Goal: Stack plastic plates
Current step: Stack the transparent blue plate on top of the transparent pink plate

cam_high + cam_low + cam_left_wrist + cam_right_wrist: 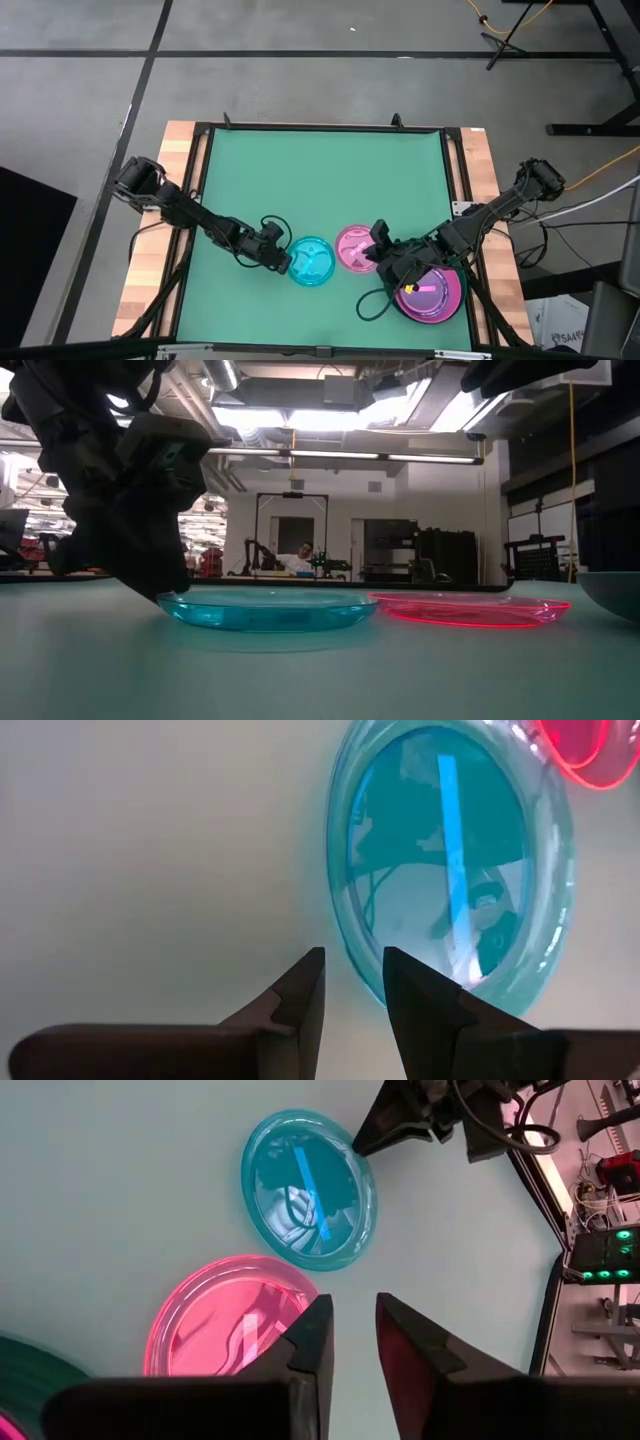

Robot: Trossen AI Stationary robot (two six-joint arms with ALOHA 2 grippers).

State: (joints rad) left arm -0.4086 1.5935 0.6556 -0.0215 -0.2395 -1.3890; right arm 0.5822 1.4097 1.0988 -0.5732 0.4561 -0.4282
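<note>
Finds the left tool (278,257) low on the green worktop (320,180), nose against the left rim of the translucent cyan plate (311,262), which lies flat near the middle of the near edge. Shows its jaws spread only a little, the rim sitting right at the mouth of the gap and not yet clamped, as far as the left wrist view tells; looks like the set-up for a rim pinch, since a shallow plate lying flat offers no other hold. Places the translucent pink plate (352,248) just right of the cyan one, rims close and perhaps touching, also flat. Has the right tool (381,252) hanging above the right edge of that pink plate, jaws slightly parted with nothing between them, clear of the worktop. Seems to wait there, or to line up on the pink rim. Puts the growing stack at the near right corner: a large dark green plate (372,308) as the base, widest at the bottom for steadiness, with a hot pink plate (435,295) nested in it, partly hidden under the right arm. Can make out a smaller purple plate on top in that pile. Leaves, by this reading, at least the cyan and pink plates to be carried across to the stack. Calls for a level lift, lest the thin rim slip from so narrow a grip.
</note>
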